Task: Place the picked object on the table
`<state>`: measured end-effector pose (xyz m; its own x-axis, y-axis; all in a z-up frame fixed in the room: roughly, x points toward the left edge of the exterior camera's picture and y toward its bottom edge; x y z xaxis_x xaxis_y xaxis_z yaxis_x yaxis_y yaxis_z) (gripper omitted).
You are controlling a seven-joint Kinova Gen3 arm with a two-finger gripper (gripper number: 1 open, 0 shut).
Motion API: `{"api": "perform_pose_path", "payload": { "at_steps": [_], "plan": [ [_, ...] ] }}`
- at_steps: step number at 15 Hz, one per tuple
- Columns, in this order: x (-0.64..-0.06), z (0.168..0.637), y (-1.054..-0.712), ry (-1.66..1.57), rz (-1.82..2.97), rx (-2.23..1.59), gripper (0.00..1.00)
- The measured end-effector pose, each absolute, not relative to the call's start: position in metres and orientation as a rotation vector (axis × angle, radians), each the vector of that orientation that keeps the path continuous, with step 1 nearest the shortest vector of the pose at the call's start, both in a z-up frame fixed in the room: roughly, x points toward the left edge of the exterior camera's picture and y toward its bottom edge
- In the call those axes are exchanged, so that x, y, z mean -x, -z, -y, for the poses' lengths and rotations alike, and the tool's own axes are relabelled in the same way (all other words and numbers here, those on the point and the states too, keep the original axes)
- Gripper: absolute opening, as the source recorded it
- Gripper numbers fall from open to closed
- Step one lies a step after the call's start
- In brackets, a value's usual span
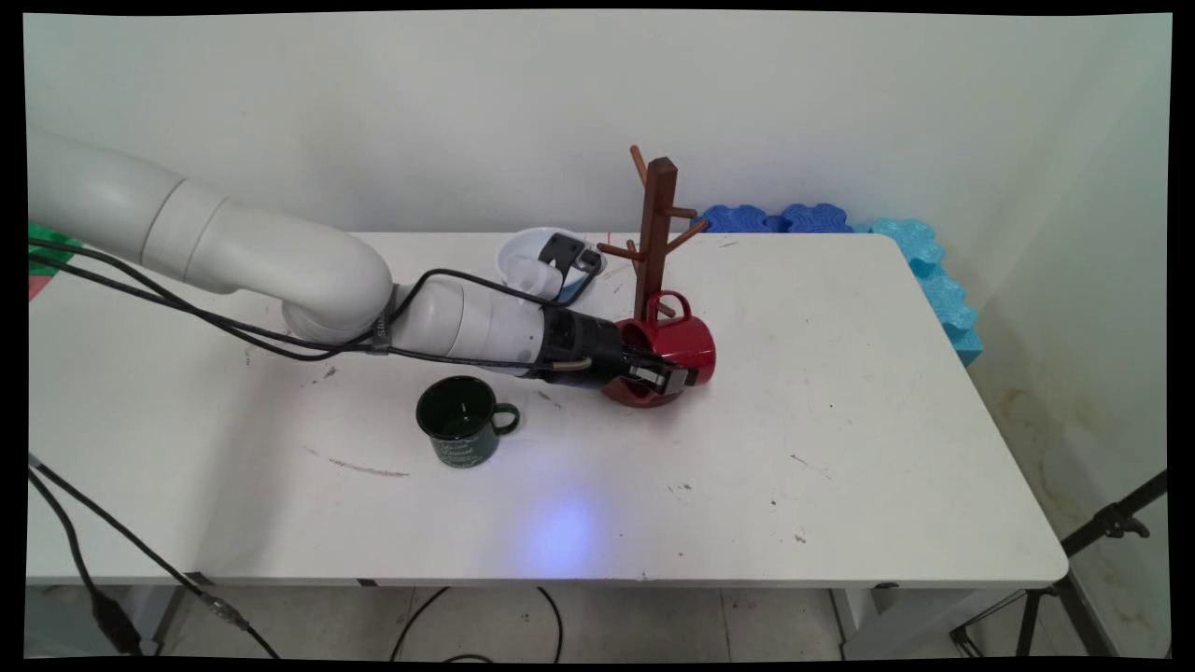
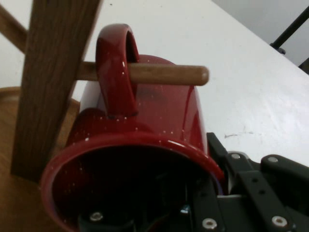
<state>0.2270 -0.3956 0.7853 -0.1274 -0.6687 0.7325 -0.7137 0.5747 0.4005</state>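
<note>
The tool [image 1: 665, 375] is gripping the red mug [image 1: 686, 341] by its rim. In the hand view one finger is sitting inside the mouth and the other is pressing on the outer wall, so the tool [image 2: 203, 193] is closed on the rim of the mug [image 2: 159, 111]. The mug is lying on its side with its mouth facing the arm and its handle [image 2: 116, 72] pointing up. A wooden peg [image 2: 164, 74] of the mug rack [image 1: 656, 224] is passing right through the handle's loop, with its rounded tip sticking out on the far side. The mug is sitting tight against the rack's post [image 2: 53, 82], above its round base [image 2: 19, 193]; I cannot tell whether it is resting on that base.

As I judge it, any tug on the mug is going straight into the rack through that peg, so the rim hold is calling for slow motion along the peg's line, not across it, or the light rack could be tipping.

Further out on the bench [image 1: 840, 420], a green mug [image 1: 459, 420] is standing upright near the arm's wrist, a white bowl [image 1: 532, 257] is lying behind it, and blue foam [image 1: 775, 219] is lining the far edge
</note>
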Motion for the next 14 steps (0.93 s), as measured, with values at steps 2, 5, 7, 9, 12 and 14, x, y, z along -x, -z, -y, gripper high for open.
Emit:
{"api": "perform_pose_path", "payload": {
  "at_steps": [2, 5, 7, 9, 12, 14],
  "plan": [
    [-0.226, 0.392, -0.789, -0.054, 1.834, -1.112, 0.0],
    [-0.225, 0.385, -0.796, -0.044, 1.83, -1.087, 0.0],
    [-0.223, 0.379, -0.801, -0.037, 1.827, -1.07, 0.0],
    [-0.222, 0.375, -0.806, -0.032, 1.824, -1.058, 0.0],
    [-0.22, 0.366, -0.814, -0.022, 1.819, -1.035, 0.0],
    [-0.219, 0.362, -0.818, -0.016, 1.817, -1.023, 0.0]
  ]
}}
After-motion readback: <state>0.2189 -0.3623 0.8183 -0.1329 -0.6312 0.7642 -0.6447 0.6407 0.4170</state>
